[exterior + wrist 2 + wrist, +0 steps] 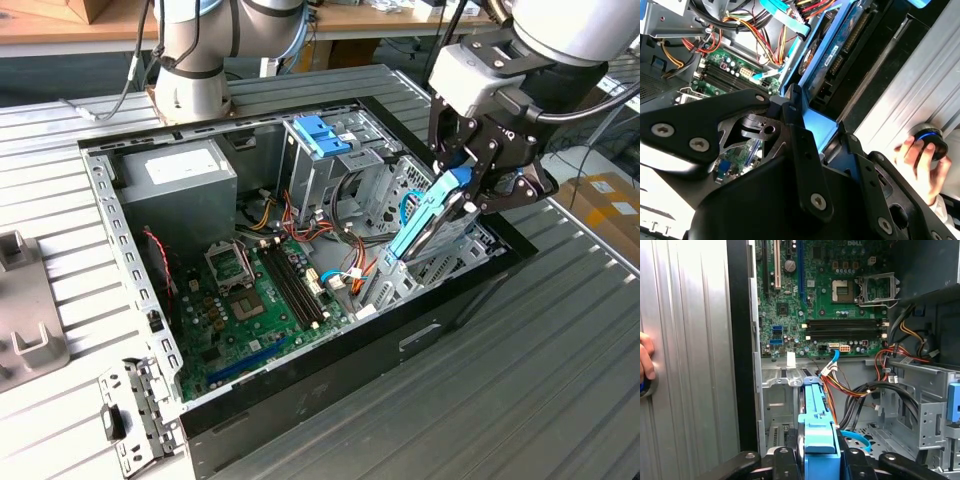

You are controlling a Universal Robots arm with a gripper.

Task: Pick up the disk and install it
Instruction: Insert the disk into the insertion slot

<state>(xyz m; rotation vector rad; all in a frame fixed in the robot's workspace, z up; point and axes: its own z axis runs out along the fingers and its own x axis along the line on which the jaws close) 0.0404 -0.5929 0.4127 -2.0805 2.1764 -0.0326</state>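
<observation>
The disk (424, 226), a dark drive in a light-blue carrier, hangs tilted with its lower end down among the grey metal bays (447, 262) at the open computer case's end on the exterior view's right. My gripper (462, 182) is shut on its upper blue end. In the first wrist view the blue carrier (817, 424) runs away from the gripper (818, 458), clamped between the black fingers (783, 460). In the second wrist view the disk (833, 46) shows its dark side and blue rail beyond the gripper (819, 136).
The black case (330, 372) lies open with a green motherboard (250, 292), a power supply (180, 176), coloured cables (855, 390) and a blue bracket (325, 135) on the upright cage. A person's hand (918, 161) rests on the ribbed table (560, 380). A loose metal bracket (135, 420) lies near the case.
</observation>
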